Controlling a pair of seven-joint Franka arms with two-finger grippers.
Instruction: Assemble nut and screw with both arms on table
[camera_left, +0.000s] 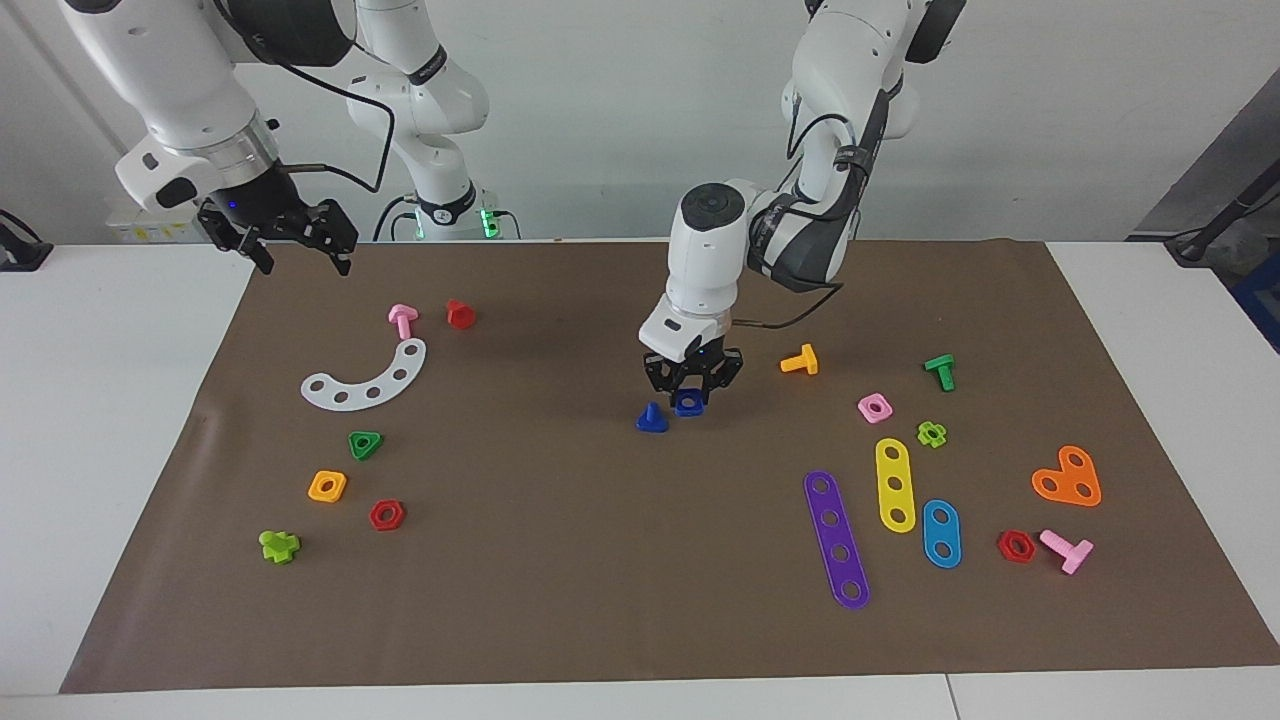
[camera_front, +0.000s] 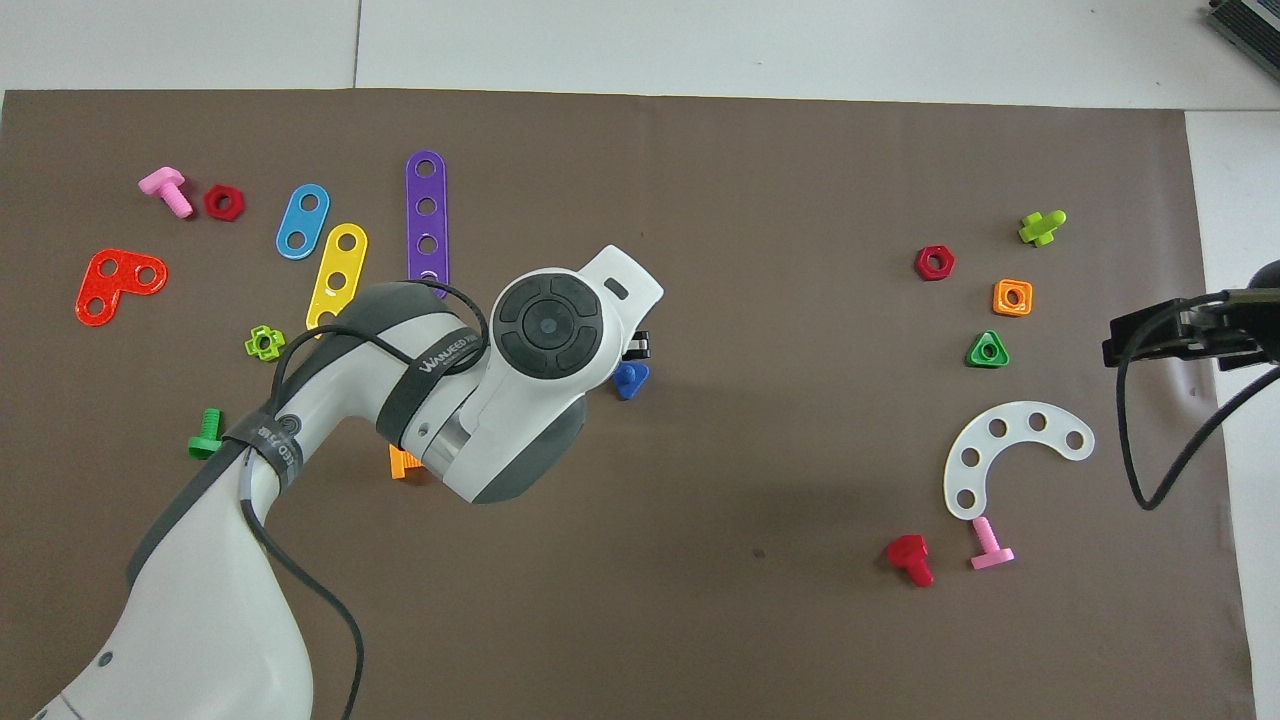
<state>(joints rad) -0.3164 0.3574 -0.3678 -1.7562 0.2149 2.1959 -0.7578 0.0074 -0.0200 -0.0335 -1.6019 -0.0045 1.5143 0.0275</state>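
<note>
The left gripper (camera_left: 692, 386) held the small dark blue plastic square nut (camera_left: 688, 402) by its edges, beside the blue triangular-headed screw (camera_left: 651, 419) mid-mat. Both looked light, rigid, slippery. The right gripper (camera_left: 288, 246) waited, jaws wide, over the mat's side edge.

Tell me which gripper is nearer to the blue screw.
Left. The left gripper, shut on the nut, hangs just beside the screw. The right gripper waits over the mat's side edge at the right arm's end.
</note>
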